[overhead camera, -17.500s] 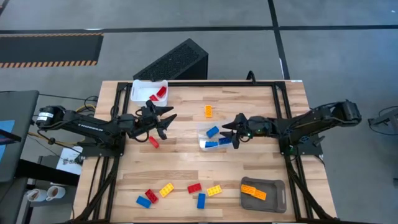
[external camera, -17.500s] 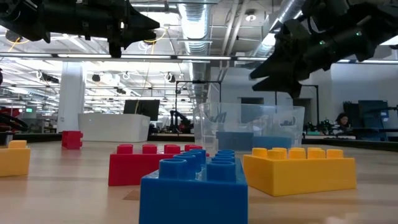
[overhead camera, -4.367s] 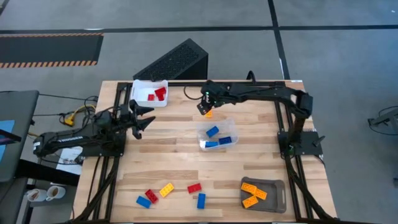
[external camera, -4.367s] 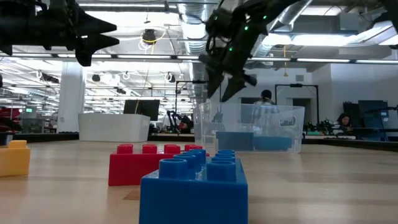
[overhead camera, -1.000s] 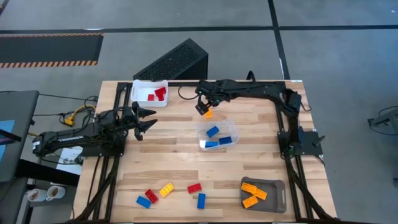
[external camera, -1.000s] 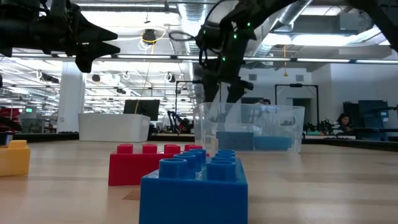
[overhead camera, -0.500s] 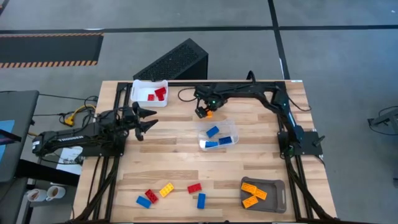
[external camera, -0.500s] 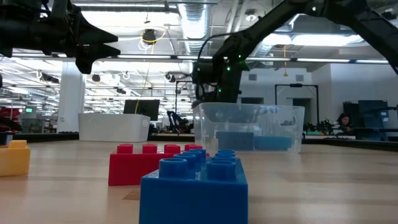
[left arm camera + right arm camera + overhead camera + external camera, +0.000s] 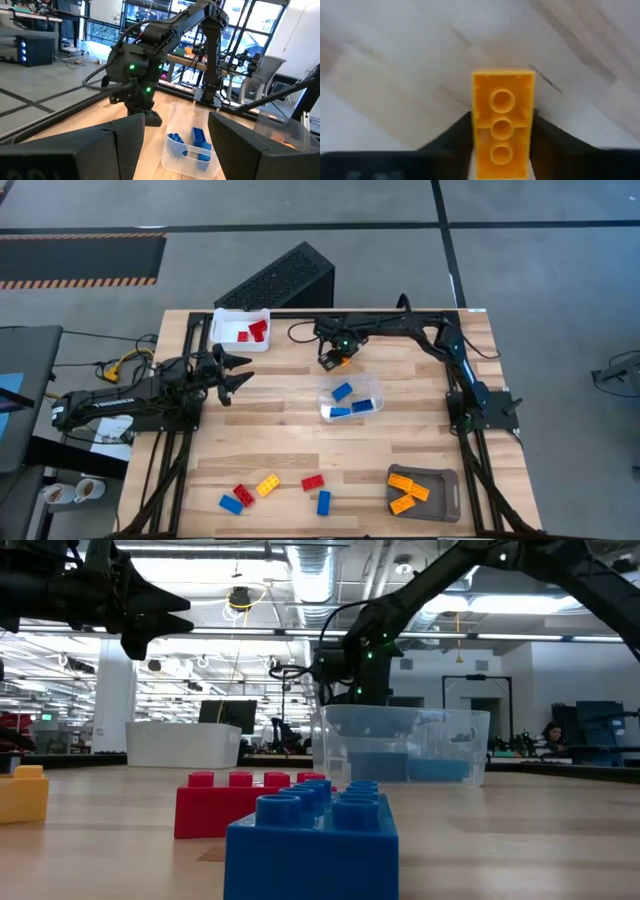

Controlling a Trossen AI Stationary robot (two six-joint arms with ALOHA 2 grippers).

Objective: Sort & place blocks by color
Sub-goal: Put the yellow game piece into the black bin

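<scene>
An orange block (image 9: 502, 115) is held at the wooden table's far middle, hollow underside up. My right gripper (image 9: 336, 360) points straight down over it and is shut on it. My left gripper (image 9: 240, 372) hovers open over the table's left side, level, holding nothing; its wrist view shows the wide gap between its fingers (image 9: 125, 140). Loose blocks lie near the front edge: blue (image 9: 231, 503), red (image 9: 243, 494), yellow (image 9: 267, 484), red (image 9: 313, 482) and blue (image 9: 323, 502). My right gripper pinches the orange block's two long sides (image 9: 476, 135) between its two fingers, toward one end of the block. The fingers come from above, pointing down, and lie across the block. The block moves with the gripper.
A white tray (image 9: 225, 320) with red blocks stands at the far left. A clear container (image 9: 372, 385) with blue blocks sits mid-table, just nearer than the right gripper. A grey tray (image 9: 448, 480) with orange blocks is at the near right. A black box (image 9: 285, 275) lies behind the table.
My right gripper has sunk toward the table onto the orange block and tipped to point straight down; its fingers now stand against the block's long sides. The block has turned and shifted a little to the right.
</scene>
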